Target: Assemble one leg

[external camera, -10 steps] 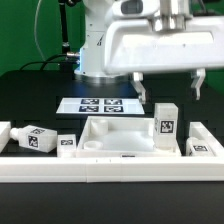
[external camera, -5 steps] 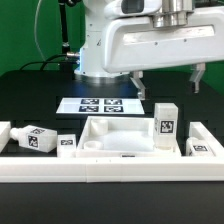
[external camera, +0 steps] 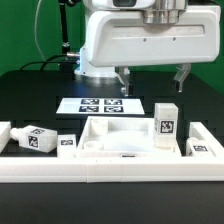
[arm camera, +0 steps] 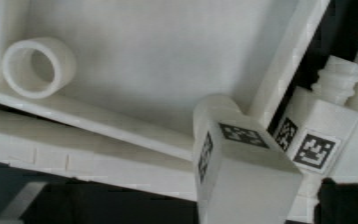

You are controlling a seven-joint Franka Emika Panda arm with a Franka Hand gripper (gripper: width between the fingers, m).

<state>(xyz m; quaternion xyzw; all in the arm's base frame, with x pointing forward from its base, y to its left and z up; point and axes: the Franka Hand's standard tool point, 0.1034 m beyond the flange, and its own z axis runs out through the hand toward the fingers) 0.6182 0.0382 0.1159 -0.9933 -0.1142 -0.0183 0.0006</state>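
Note:
A white square-section leg (external camera: 165,123) with tag markers stands upright at the right side of the wide white tabletop (external camera: 100,131). My gripper (external camera: 151,78) hangs open and empty above them, its fingers (external camera: 122,78) spread well above the leg and a little toward the exterior view's left of it. In the wrist view the leg (arm camera: 247,165) stands against the tabletop rim (arm camera: 282,60), between my dark fingertips (arm camera: 345,198). A second leg (arm camera: 327,110) with a ribbed end lies beside it.
More legs lie along the front: two at the exterior view's left (external camera: 38,140) (external camera: 66,146) and one at the right (external camera: 205,148). The marker board (external camera: 100,105) lies behind the tabletop. A white rail (external camera: 110,172) runs along the front edge. The arm's base (external camera: 95,50) stands behind.
My gripper has moved toward the exterior view's left, from over the upright leg to a little left of it. The leg and tabletop have not moved.

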